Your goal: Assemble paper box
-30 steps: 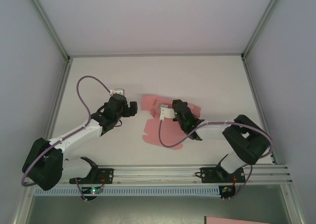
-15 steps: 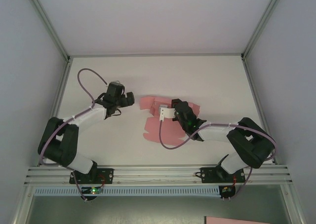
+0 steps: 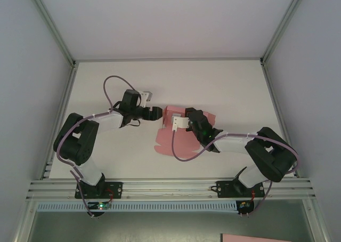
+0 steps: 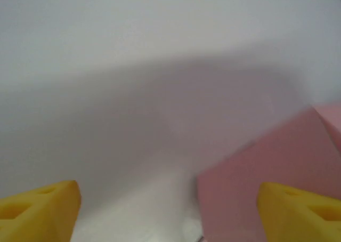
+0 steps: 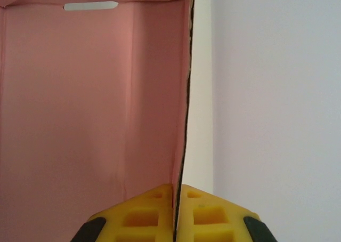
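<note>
The paper box [image 3: 180, 140] is a pink cut-out sheet lying mid-table, one panel raised. My right gripper [image 3: 176, 123] rests over its middle, shut on an upright edge of the sheet. In the right wrist view the yellow fingertips [image 5: 160, 212] pinch that thin edge, with the pink panel [image 5: 96, 103] and its slot [image 5: 90, 6] to the left. My left gripper [image 3: 156, 113] sits at the sheet's upper left edge. Seen from the left wrist, that gripper [image 4: 169, 215] is open, fingertips [image 4: 40, 210] far apart, with a pink flap [image 4: 250, 183] standing by the right one.
The white table [image 3: 213, 87] is enclosed by grey walls left, right and behind. An aluminium rail [image 3: 170, 186] with both arm bases runs along the near edge. Purple cables loop off each arm. Another pink piece [image 3: 256, 238] lies below the rail.
My left arm has swung right, from well left of the sheet up to its upper left edge. The sheet's left flap has drawn in. The right gripper has kept its hold.
</note>
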